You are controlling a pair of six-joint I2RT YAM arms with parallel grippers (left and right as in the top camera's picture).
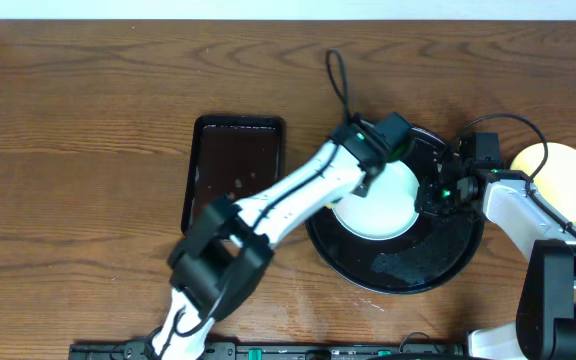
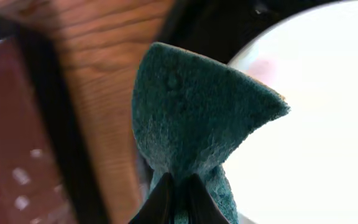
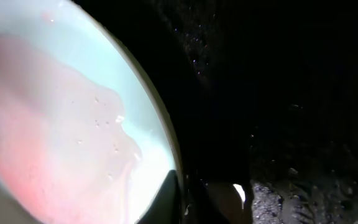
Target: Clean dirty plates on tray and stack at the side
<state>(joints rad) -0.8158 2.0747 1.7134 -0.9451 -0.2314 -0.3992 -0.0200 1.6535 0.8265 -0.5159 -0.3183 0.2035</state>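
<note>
The overhead camera is showing the whole layout: the round black tray (image 1: 438, 265) is sitting right of centre on the wooden table (image 1: 78, 120), a mint-white plate (image 1: 378, 205) is lying on the tray's far-left part, a pale yellow plate (image 1: 563, 180) is resting on the table just beyond the tray's right rim, and a brown rectangular tray (image 1: 236, 165) is lying to the left. From above, the left gripper (image 1: 373, 150) is hovering over the plate's far edge and the right gripper (image 1: 446, 190) is sitting at its right edge, but the fingers themselves are hiding there. The left wrist camera is revealing what the overhead is not: the left gripper (image 2: 176, 194) is clamping a fuzzy teal sponge (image 2: 194, 112), whose free corner is fanning out over the plate's (image 2: 319, 130) left edge, with the black tray (image 2: 210, 25) behind. The right wrist camera alone is showing a watery pink smear (image 3: 48, 143) spreading across the plate (image 3: 135, 81) and droplets beading on the black tray (image 3: 291, 93); the right gripper (image 3: 191, 200) is pinching the plate's rim, one finger inside and one outside.
</note>
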